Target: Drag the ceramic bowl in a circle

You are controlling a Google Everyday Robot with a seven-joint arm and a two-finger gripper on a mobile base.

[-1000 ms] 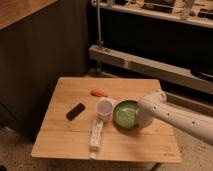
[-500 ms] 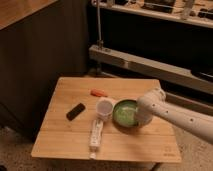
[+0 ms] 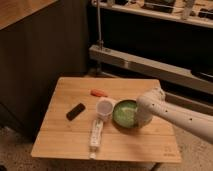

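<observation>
The ceramic bowl (image 3: 123,113) is a round, shallow, glossy green bowl on the right half of the small wooden table (image 3: 65,140). A small white cup (image 3: 104,108) stands right against its left rim. My gripper (image 3: 138,117) is at the end of the white arm that reaches in from the right. It is down at the bowl's right rim, with the wrist covering that edge.
A white remote-like bar (image 3: 95,133) lies in front of the cup. A black rectangular object (image 3: 75,111) lies to the left. A small orange-red item (image 3: 98,92) lies near the back. A metal shelf rack (image 3: 150,62) stands behind the table.
The bowl and my gripper have hardly moved, staying together at the right of the table. The cup and other items have not moved.
</observation>
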